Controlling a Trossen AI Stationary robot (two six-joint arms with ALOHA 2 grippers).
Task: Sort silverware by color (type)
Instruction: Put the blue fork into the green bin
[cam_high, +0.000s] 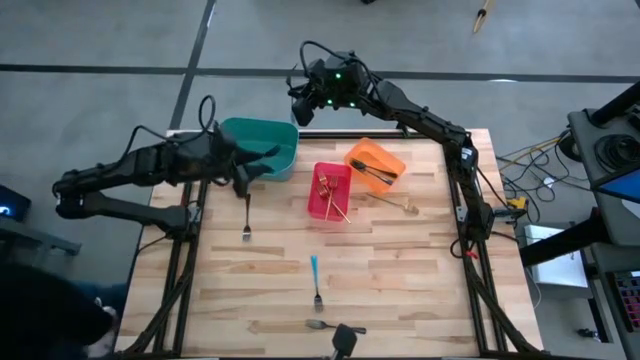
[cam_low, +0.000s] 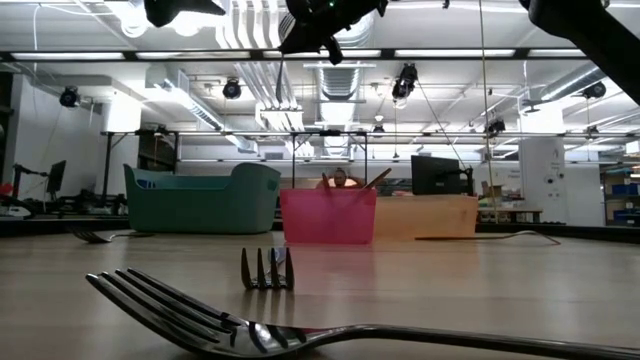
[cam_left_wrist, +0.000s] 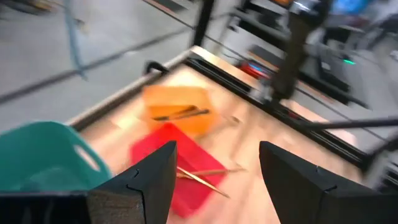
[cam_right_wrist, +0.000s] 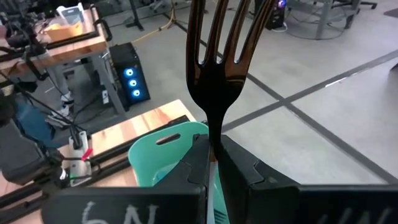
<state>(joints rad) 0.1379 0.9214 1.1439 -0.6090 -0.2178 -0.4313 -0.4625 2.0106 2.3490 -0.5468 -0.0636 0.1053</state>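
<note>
- Table: pale wood planks, dark metal frame.
- Teal bin: rounded plastic w/ handle slot; contents can't tell.
- Red bin: translucent, holds gold forks.
- Orange bin: dark forks inside.
- Left gripper: beside teal bin, fingers apart, empty.
- Right gripper: above teal bin, clamped on dark glossy fork, tines up.
- Loose on table: blue-handled fork, silver fork.
</note>
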